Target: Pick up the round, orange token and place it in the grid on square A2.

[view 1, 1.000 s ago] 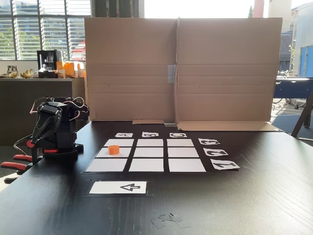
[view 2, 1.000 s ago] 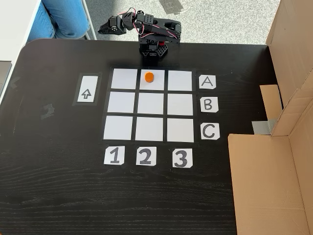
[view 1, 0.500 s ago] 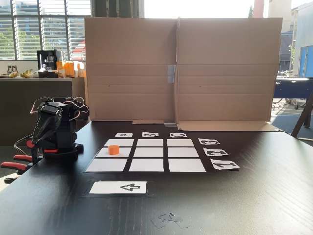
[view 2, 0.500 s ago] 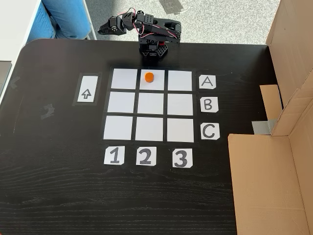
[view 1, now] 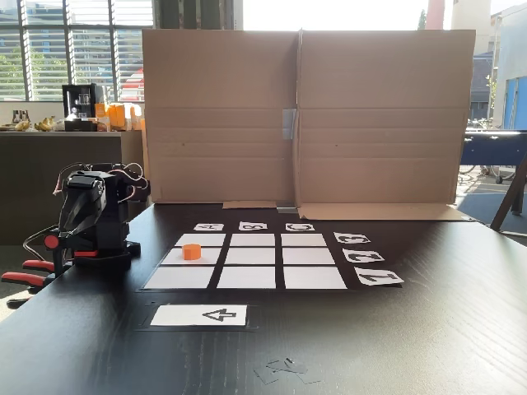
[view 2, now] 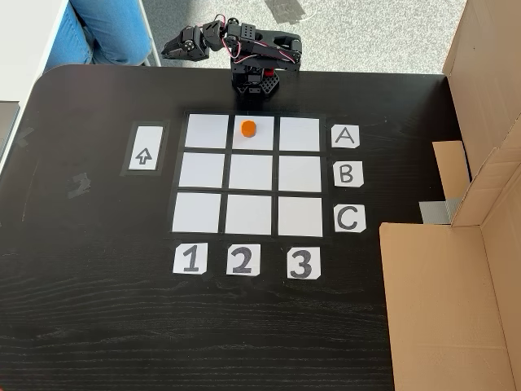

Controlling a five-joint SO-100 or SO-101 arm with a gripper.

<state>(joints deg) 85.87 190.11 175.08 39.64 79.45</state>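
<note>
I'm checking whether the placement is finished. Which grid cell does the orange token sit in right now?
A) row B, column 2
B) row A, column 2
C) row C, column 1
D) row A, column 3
B: in a fixed view from above, the token rests in the middle cell of the grid's top row, level with the A card and in line with the 2 card.

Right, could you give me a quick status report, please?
Gripper folded back off the grid, jaws unclear. Token sits in square A2. Nothing in the way.
</note>
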